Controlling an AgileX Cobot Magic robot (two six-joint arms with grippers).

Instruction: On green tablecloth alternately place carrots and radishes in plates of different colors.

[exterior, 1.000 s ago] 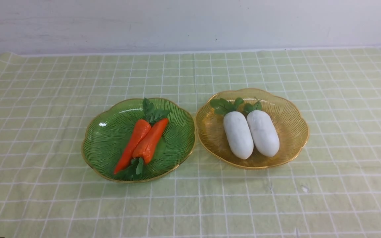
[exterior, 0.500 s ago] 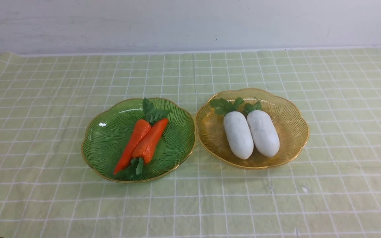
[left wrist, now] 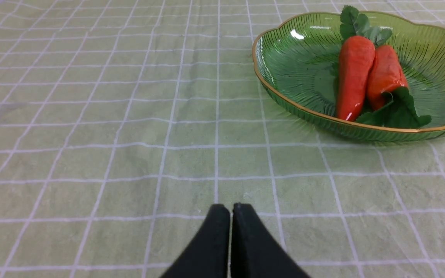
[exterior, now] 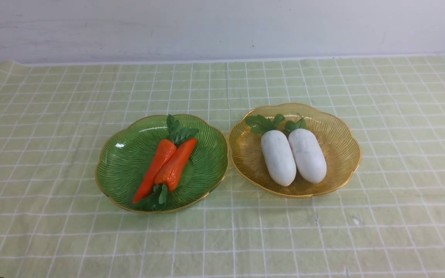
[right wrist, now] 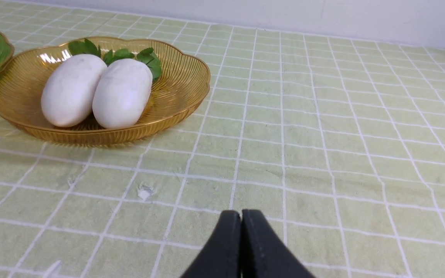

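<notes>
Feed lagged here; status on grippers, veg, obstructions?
Left gripper and right gripper shut, empty. Carrots in green plate, radishes in amber. Nothing blocking.

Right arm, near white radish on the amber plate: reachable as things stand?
Probably yes. The radish lies in the open amber plate, uncovered, and the right gripper is empty. It is shut, though, and the other radish touches one side, so finger room looks tight there.

Orange carrots (exterior: pixel 164 168) lie in the green plate (exterior: pixel 114 170), white radishes (exterior: pixel 294 156) in the amber (exterior: pixel 340 154).
</notes>
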